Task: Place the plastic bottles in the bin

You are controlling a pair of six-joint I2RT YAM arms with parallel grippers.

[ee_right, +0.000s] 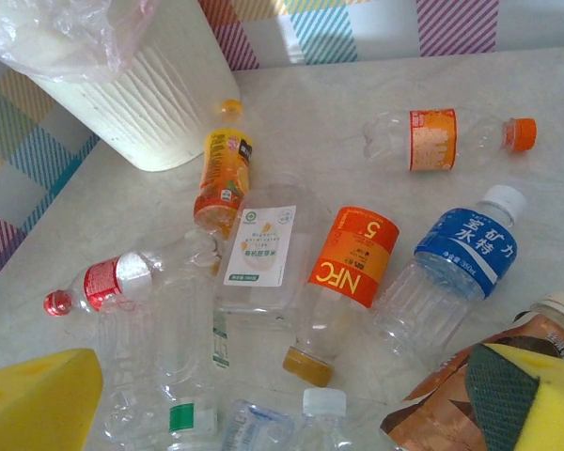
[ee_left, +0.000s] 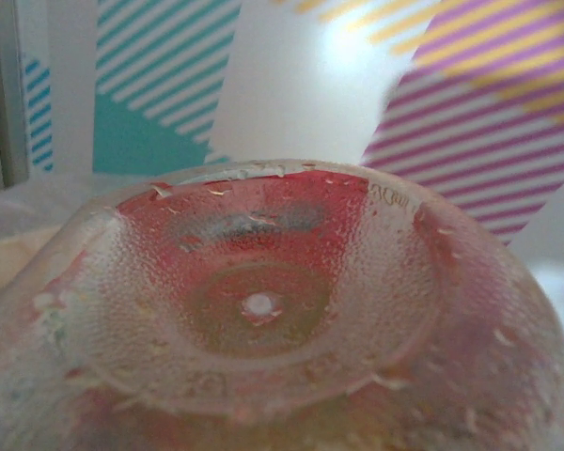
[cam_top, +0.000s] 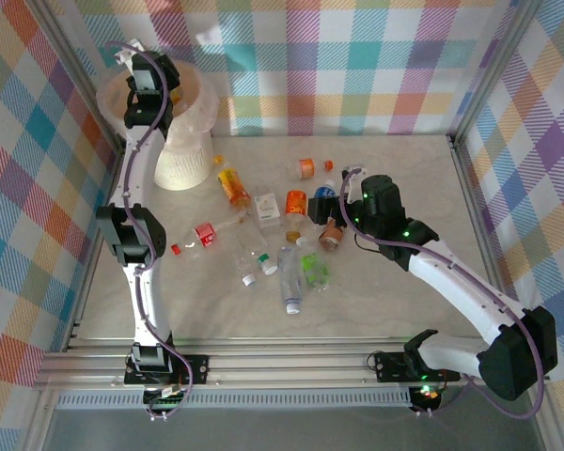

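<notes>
Plastic bottles point(cam_top: 263, 235) lie scattered on their sides across the middle of the desk point(cam_top: 404, 188), the nearest one right beside the bin point(cam_top: 190, 155), which stands in the far left corner. One more bottle, the held bottle point(ee_left: 263, 310), is up in my left claw point(cam_top: 155, 89), above the bin's mouth. The claw is clenched partway around it. Its dimpled, red-tinted base crowds my left wrist camera and hides the fingers.

From above, the left arm covers much of the bin's rim. My right claw point(ee_right: 287, 404) is spread wide and grasps nothing. Its yellow pads point(ee_right: 38, 399) sit at the bottom corners of the wrist view, over a brown-labelled bottle point(ee_right: 470, 376). Whether the right pad touches that bottle I cannot tell. Just beside it lie a blue-labelled bottle point(ee_right: 465, 249) and an orange-labelled bottle point(ee_right: 352, 258).

My left arm stretches along the left edge to the far corner. My right arm bends in from the near right corner, wrist tipped down over the heap.
</notes>
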